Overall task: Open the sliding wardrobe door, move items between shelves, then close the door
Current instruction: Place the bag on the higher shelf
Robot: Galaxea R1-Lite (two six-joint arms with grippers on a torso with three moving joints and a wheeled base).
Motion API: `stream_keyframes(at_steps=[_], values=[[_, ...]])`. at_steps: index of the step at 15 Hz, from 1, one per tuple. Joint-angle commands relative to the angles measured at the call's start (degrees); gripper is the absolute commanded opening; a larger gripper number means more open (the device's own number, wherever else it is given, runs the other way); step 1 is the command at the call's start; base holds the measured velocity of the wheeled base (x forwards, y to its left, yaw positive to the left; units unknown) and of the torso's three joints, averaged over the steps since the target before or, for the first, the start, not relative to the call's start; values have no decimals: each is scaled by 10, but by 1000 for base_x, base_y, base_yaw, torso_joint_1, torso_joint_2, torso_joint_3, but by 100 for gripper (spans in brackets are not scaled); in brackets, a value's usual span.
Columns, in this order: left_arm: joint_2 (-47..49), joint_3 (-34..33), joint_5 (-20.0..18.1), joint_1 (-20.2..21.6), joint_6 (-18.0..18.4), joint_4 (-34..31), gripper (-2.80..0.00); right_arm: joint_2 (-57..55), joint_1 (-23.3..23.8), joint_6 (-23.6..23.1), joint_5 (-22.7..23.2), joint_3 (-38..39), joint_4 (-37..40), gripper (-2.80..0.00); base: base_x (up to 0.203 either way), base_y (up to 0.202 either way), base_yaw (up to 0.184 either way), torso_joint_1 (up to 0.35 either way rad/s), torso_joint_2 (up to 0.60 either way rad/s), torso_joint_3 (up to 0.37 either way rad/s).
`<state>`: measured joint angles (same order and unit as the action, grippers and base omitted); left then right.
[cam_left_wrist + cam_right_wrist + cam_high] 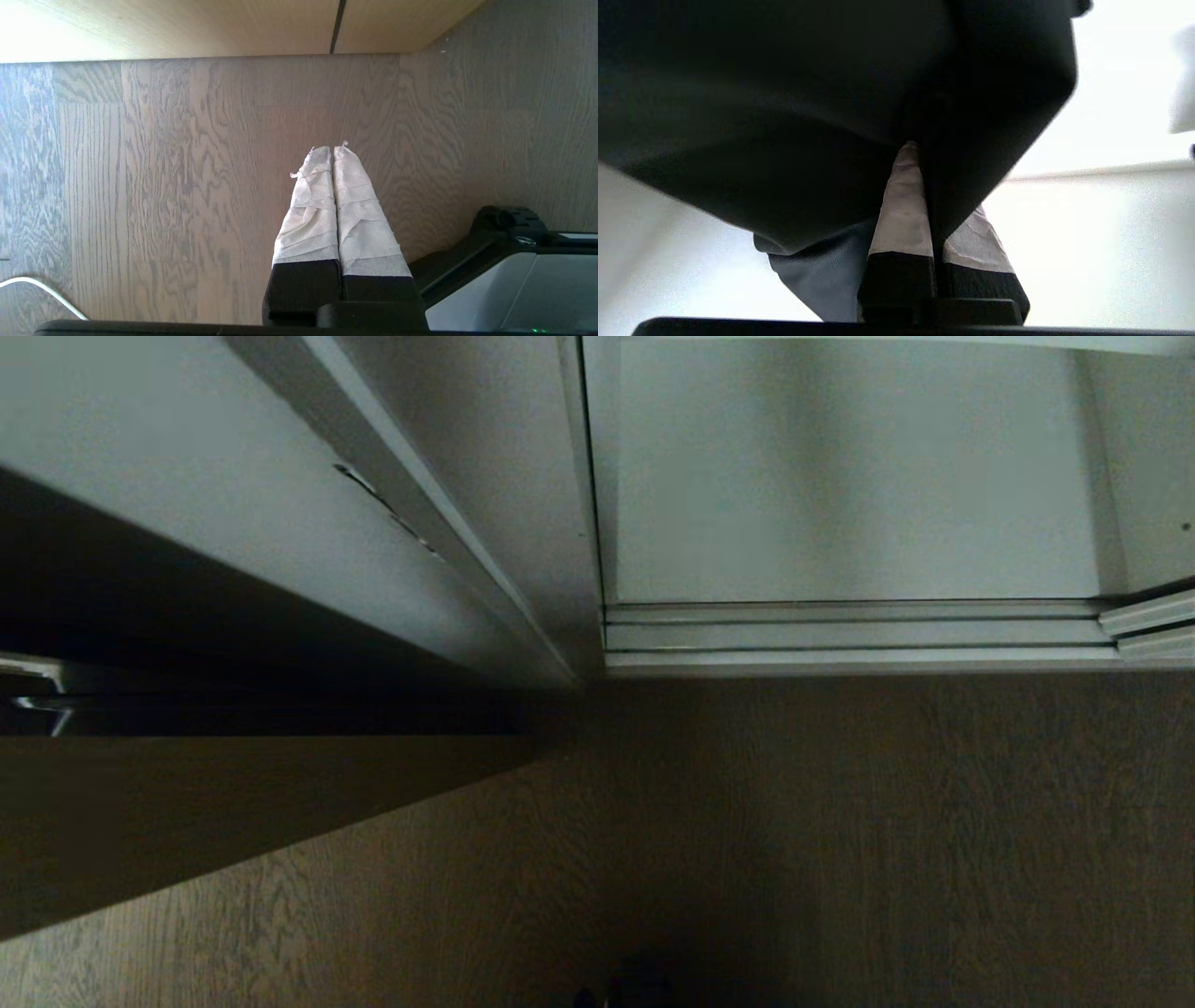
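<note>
The head view looks down at the white wardrobe compartment (854, 476) on the far right; its bottom board lies bare behind the floor track (854, 637), and neither arm shows. The wood floor (840, 840) fills the near part.

In the left wrist view, the left gripper (332, 151) hangs over the floor with its taped fingers pressed together, holding nothing.

In the right wrist view, the right gripper (920, 151) pinches the black fabric bundle (808, 102), which drapes over the fingertips and hides most of the white surroundings.
</note>
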<state>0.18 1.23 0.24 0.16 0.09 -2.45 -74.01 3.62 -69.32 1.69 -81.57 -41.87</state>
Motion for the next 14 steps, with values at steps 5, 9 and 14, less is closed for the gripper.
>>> stream_keyframes(at_steps=[5,9,14], values=[[0,0,0,0,0,-1,-280,-114,110,3,10,-51,-95,-280,0,0,0,0,0,0],[0,0,0,0,0,-1,-280,-196,154,18,6,-167,-96,-280,0,0,0,0,0,0],[0,0,0,0,0,0,-280,-252,188,27,1,-248,-103,-280,0,0,0,0,0,0]])
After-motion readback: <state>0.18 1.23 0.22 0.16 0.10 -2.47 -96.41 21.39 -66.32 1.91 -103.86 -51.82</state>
